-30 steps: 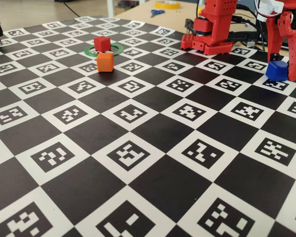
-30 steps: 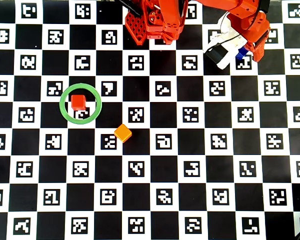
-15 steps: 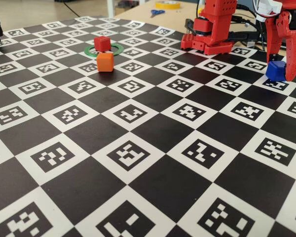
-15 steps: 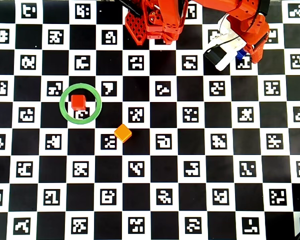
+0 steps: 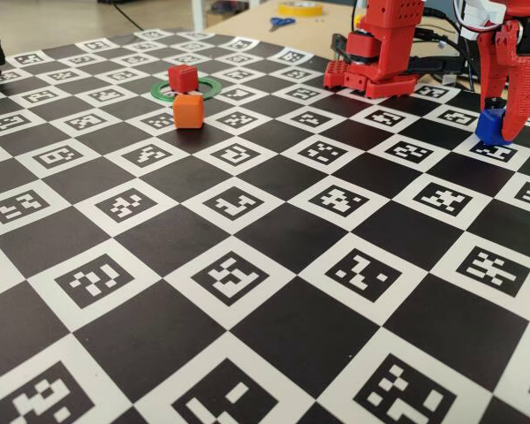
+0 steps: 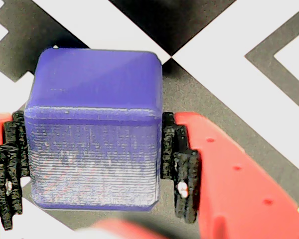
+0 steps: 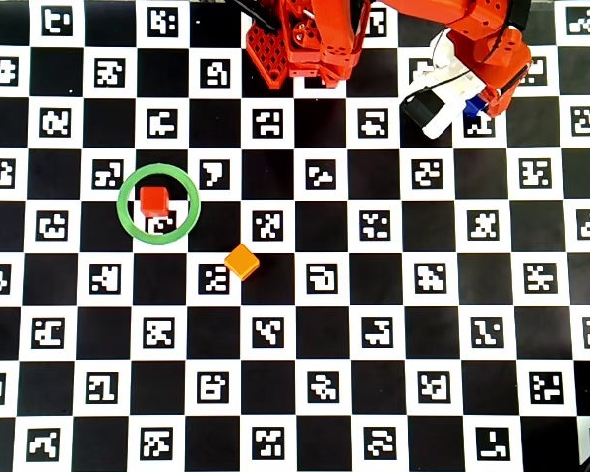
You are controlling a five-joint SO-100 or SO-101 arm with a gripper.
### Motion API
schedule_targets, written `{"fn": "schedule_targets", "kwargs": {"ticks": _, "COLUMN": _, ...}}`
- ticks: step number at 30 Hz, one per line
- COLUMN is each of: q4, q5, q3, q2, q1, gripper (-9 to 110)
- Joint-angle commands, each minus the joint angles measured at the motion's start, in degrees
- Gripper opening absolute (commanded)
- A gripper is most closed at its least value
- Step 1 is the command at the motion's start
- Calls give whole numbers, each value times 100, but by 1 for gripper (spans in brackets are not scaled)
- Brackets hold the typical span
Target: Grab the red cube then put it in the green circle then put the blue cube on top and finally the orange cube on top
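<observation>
The first step looks done: the red cube (image 7: 155, 202) sits inside the green circle (image 7: 158, 172), a little toward the ring's far side rather than dead centre, resting on the checkered marker board (image 7: 295, 324). The orange cube (image 7: 242, 262) stands untouched on the board, just outside the ring on its near right side in the overhead view, clear of both ring and red cube.

The second step appears to be under way. The gripper (image 6: 94, 167) is down at the blue cube (image 6: 94, 129) near the board's far right corner in the overhead view, well apart from the ring. In the wrist view the jaws are clamped on the blue cube, with a black ribbed pad (image 6: 182, 169) pressed against each side face. In the fixed view the blue cube (image 5: 491, 125) looks to be still on or barely off the board; which one cannot be told.

What remains, as a judgement: lifting the blue cube, carrying it across the board to the ring and setting it squarely on the red cube, then fetching the orange cube and placing it on top.
</observation>
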State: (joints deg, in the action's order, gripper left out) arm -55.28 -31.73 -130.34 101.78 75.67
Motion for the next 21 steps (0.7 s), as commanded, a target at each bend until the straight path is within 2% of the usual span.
{"fn": "schedule_targets", "kwargs": {"ticks": 1, "q4": 18, "q5": -62, "q3": -9, "q2": 70, "q1": -18, "gripper": 12}}
{"fn": "schedule_targets", "kwargs": {"ticks": 13, "q4": 26, "q5": 176, "q3": -35, "q2": 237, "q1": -70, "gripper": 9}}
{"fn": "schedule_targets", "kwargs": {"ticks": 21, "q4": -668, "q5": 413, "q3": 650, "q2": 501, "q1": -589, "gripper": 9}}
